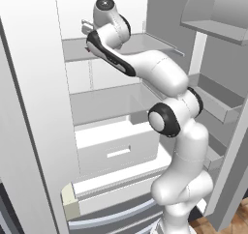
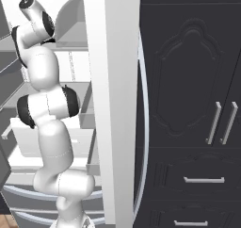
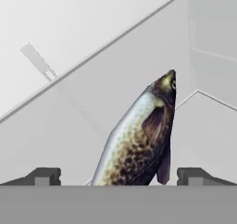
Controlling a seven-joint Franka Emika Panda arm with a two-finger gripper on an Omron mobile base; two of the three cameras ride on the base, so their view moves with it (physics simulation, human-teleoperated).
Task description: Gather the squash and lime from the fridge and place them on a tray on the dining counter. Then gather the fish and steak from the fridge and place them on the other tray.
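The gripper (image 3: 118, 176) stands with its jaws wide apart, one dark tip at each side of the hand view, holding nothing. Between the tips lies the fish (image 3: 139, 140), silvery with a speckled brown back, its head pointing away up the pale grey shelf. In the left base view the white arm (image 1: 160, 83) reaches up into the open fridge (image 1: 111, 102), toward an upper shelf above a white drawer (image 1: 116, 148).

Flat, even rendered light washes the fridge (image 1: 111, 107) interior pale, with only soft grey shading under its shelves. Everything looks crisp, without glare or blur.
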